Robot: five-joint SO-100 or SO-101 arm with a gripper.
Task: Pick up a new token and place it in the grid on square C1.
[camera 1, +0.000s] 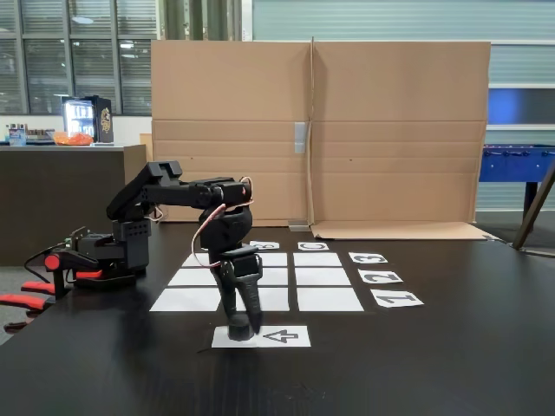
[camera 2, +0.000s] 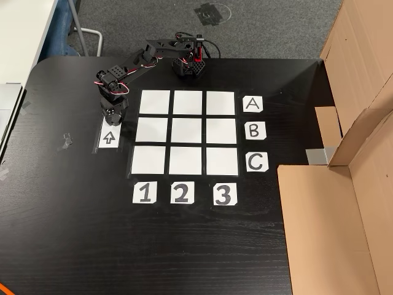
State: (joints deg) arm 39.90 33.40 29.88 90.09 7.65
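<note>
we judge this to be the pick-up step. in the fixed view the arm bends over and points its fingers straight down at the token, a small dark puck sitting on the end of the white arrow sheet away from the arrow. the fingertips reach the puck's top and seem to straddle it, but we cannot tell whether they are apart or already pressed on it; the dark parts merge. the puck looks to be resting on the paper, not lifted.

in the other view the gripper hangs over the same arrow sheet, which lies at about nine o'clock from the grid on the black worktop. square c1 is the corner cell in line with the c card and the 1 card; it sits at roughly four o'clock from the gripper, just past the sheet's corner, and it is bare.

next, as we see it: a firm squeeze on the puck, a clean lift off the paper, then a short swing toward that near corner cell and a gentle set-down inside its edges.
</note>
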